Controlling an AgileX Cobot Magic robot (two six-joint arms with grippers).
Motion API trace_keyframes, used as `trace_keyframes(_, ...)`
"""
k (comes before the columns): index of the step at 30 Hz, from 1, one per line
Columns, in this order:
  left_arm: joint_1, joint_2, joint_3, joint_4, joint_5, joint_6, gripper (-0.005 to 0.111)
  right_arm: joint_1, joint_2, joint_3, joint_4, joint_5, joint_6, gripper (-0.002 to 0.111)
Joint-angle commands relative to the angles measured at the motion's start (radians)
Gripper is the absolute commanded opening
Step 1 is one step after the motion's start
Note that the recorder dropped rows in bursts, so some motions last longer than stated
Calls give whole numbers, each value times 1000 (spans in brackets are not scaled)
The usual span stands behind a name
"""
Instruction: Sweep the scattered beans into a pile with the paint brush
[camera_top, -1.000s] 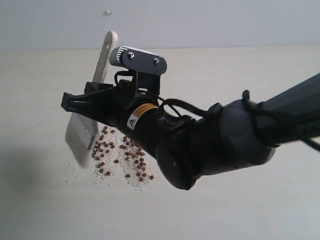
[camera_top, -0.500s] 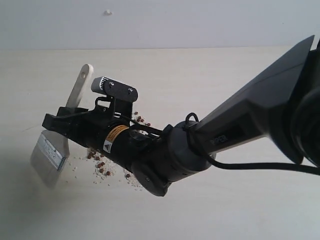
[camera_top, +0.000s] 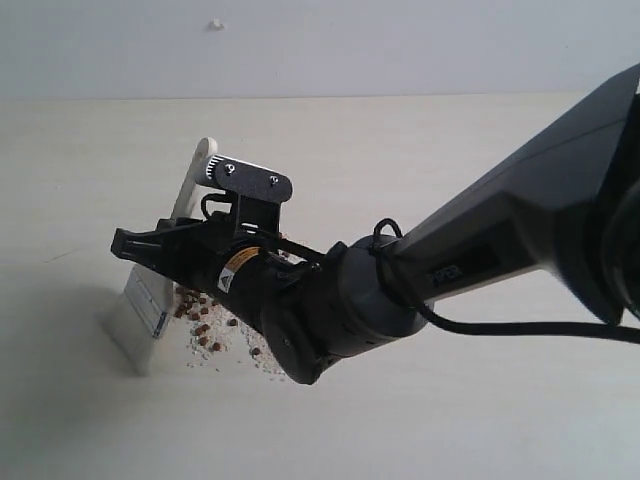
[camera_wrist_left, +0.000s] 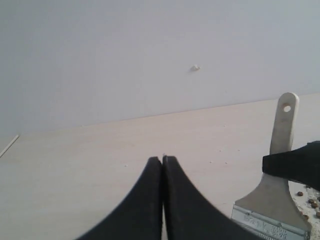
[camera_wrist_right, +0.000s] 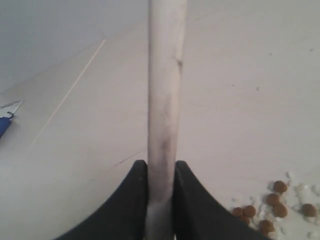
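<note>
My right gripper (camera_top: 135, 246) (camera_wrist_right: 161, 165) is shut on the pale wooden handle of the paint brush (camera_top: 150, 300) (camera_wrist_right: 165, 90) (camera_wrist_left: 280, 165). The brush stands nearly upright, its whitish bristles down on the table just left of the beans. The reddish-brown beans (camera_top: 205, 325) (camera_wrist_right: 272, 202) with off-white crumbs lie in a loose patch, partly hidden under the right arm. My left gripper (camera_wrist_left: 163, 159) is shut with nothing in it and stays out of the exterior view. From the left wrist view the brush's ferrule and holed handle end show at the side.
The right arm (camera_top: 420, 280) reaches across the pale wooden table (camera_top: 420, 150) from the right and covers much of the middle. A grey wall (camera_top: 320, 40) runs behind the table. A small blue and white object (camera_wrist_right: 6, 117) shows at the edge of the right wrist view.
The brush swung out to the left and went down, then came back right and more upright, its bristles now down beside the beans. The bean patch looks about as wide as a second ago.
</note>
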Motion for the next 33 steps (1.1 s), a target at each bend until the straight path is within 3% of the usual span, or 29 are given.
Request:
trace_keyframes(1,-4,-5,3,-2,-5,0,0,1,-44,-5,161,56,-195,0)
trace_keyframes(14,-4,-5,3,-2,-5,0,0,1,-141,-5,757,33,-863,0)
trace_keyframes(23,-4,-5,3,-2,-5,0,0,1,-267,-5,689,65,-828,0)
trace_keyframes(28,-4,-5,3,-2,-5,0,0,1,-181,-5,447,-34,-477,0)
trace_keyframes(33,-4,-5,3,-2,-5,0,0,1,-62,-82,447,-65,-413,0)
